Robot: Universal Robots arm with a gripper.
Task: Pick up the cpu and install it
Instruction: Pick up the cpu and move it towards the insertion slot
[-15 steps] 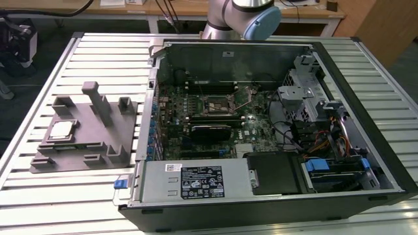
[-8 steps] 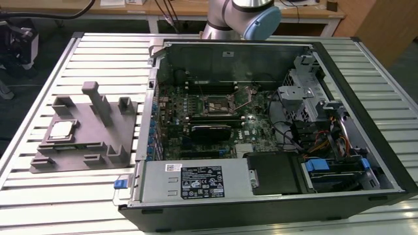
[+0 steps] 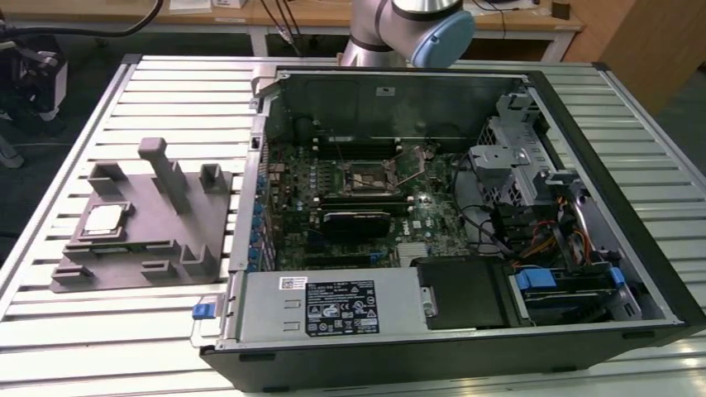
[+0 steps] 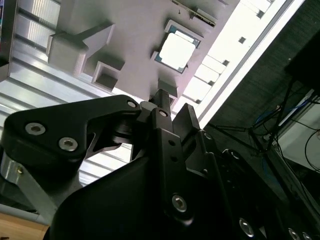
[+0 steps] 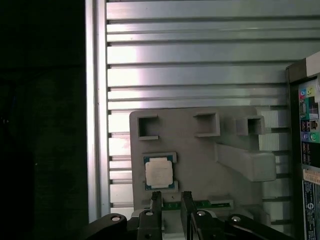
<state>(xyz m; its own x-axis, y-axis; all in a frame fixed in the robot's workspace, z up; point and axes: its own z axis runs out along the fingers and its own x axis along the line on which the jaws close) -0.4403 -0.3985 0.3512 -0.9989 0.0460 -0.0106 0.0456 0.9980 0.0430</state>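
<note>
Gripper (image 5: 171,199) hangs empty over the tray's (image 5: 200,155) edge, fingers slightly apart with nothing between them. Cpu (image 5: 159,173) lies flat in a square tray pocket near the fingertips, untouched. Beyond, the open case (image 3: 398,107) sits beside the tray on the slatted table (image 3: 177,91).

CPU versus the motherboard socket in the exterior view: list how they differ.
The cpu is a pale silver chip; the socket is dark and metal-framed. The cpu lies on the grey tray outside the computer case; the socket sits on the motherboard inside it. The cpu looks somewhat smaller than the socket's frame. Both are square and lie flat.
</note>
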